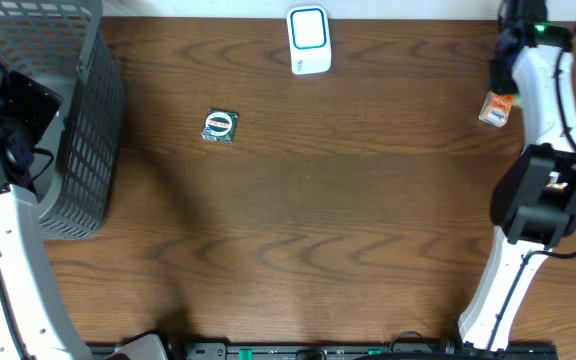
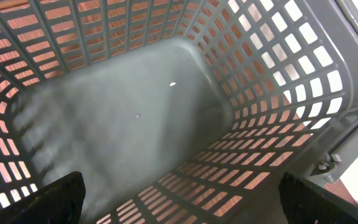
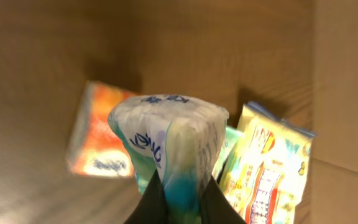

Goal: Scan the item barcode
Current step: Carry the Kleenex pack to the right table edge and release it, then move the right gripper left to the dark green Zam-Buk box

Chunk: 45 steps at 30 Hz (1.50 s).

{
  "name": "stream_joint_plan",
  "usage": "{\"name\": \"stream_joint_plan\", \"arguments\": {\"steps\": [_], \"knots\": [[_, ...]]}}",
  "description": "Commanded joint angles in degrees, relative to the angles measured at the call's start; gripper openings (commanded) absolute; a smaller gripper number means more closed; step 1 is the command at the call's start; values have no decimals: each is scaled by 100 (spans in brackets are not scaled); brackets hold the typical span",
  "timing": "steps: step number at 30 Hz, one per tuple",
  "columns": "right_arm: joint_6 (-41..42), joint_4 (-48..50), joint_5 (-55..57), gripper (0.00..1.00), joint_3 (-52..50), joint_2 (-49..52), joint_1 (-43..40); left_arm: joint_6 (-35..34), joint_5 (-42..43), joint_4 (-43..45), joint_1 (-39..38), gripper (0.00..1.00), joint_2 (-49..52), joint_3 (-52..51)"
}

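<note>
We are pinching the packet (image 3: 166,137) in the right gripper (image 3: 180,208), at the overhead view's upper right (long axis pointing out of the jaws). The scanner (image 1: 308,40) is sitting leftward at top centre; the left gripper (image 2: 191,208) is gaping wide over the basket (image 2: 291,74), farther away.

Basket (image 2: 278,74) walls beneath left hand (image 2: 182,200)

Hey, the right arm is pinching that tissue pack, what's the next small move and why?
Probably lower it beside its neighbours and let it go. The right gripper is shut on the tissue pack, an orange packet and a yellow packet lie close behind it, and the scanner stands at the table's far edge.
</note>
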Motion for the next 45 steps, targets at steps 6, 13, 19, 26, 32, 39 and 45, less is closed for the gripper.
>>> {"name": "stream_joint_plan", "arguments": {"steps": [6, 13, 19, 26, 32, 39, 45], "knots": [[396, -481, -841, 37, -11, -96, -358, -26, -52, 0, 20, 98, 2, 35], [553, -348, -1928, 57, -11, -96, -415, -26, -50, 0, 20, 98, 2, 35], [557, 286, -3593, 28, -11, -39, -415, -26, -50, 0, 20, 97, 2, 35], [614, 564, -3541, 12, -13, 387, -411, -26, -52, 0, 20, 98, 2, 35], [614, 575, -3434, 1, -13, 839, -417, -26, -52, 0, 20, 98, 2, 35], [1056, 544, -2131, 1, -2, 879, -417, -26, -52, 0, 20, 98, 2, 35], [1154, 409, -1735, 2, 7, 610, -361, -26, -50, 0, 20, 98, 2, 35]]}}
